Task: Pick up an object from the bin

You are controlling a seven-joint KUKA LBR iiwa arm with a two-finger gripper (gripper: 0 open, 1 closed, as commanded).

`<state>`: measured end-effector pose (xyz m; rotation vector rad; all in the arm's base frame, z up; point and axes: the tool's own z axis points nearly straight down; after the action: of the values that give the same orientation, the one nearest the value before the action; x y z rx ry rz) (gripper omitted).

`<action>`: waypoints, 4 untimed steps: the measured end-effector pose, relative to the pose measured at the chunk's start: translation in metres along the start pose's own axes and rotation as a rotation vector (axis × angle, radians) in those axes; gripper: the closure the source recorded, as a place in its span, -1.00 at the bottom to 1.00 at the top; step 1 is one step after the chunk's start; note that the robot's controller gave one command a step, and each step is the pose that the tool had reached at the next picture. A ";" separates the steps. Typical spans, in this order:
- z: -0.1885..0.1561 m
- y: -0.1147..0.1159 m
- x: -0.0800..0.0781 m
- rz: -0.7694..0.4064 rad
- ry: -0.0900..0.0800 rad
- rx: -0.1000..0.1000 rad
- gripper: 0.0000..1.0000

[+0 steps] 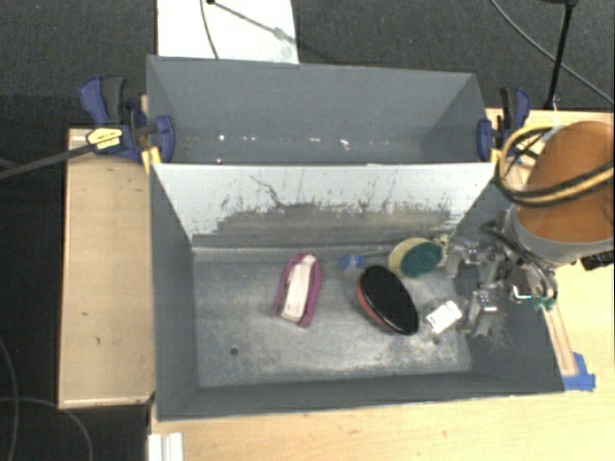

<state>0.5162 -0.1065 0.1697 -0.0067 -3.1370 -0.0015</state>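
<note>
My gripper [473, 288] hangs over the right end of the bin, by the sloping right wall, open, with nothing between its fingers. Just left of its near fingertip [479, 321] lies a small white block [443, 317] on the bin floor. A black oval thing with a red rim [387, 299] lies further left of the block. Beside the far fingertip [466, 255] sits a round teal and yellow thing [416, 256], against the back wall.
A pink and purple oblong thing [299, 289] lies at the middle of the floor, and a small blue bit [351, 260] sits near the back wall. The arm with its orange cover and cables stands over the right rim.
</note>
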 end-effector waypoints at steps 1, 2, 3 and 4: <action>0.096 0.088 -0.025 -0.097 -0.026 0.004 -1.00; 0.068 0.093 -0.019 0.161 -0.012 0.000 -1.00; 0.067 0.085 -0.017 0.328 -0.012 -0.001 -1.00; 0.096 0.085 -0.033 0.587 -0.019 -0.007 -1.00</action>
<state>0.5491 -0.0217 0.0734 -0.9199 -3.0187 -0.0095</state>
